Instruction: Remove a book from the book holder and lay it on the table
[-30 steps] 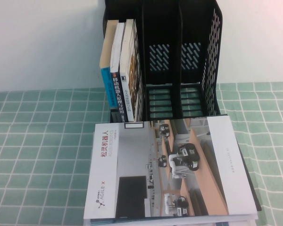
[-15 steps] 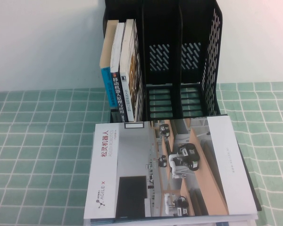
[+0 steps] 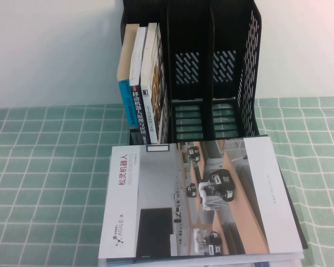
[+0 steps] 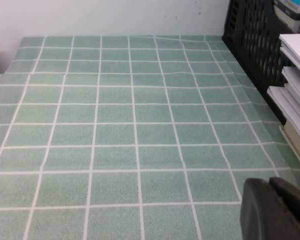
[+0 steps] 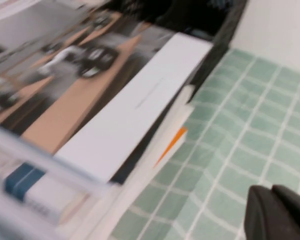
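Observation:
The book, white and grey with a robot office photo, red Chinese title and "AGILE X" logo, lies flat on top of a stack on the table, in front of the black book holder. It also shows in the right wrist view. My left gripper is shut and empty, low over the green cloth left of the stack. My right gripper is shut and empty, over the cloth right of the stack. Neither gripper shows in the high view.
Three upright books stand in the holder's left compartment; the middle and right compartments hold nothing. Other books and papers lie stacked under the white-and-grey book. A white wall stands behind the holder.

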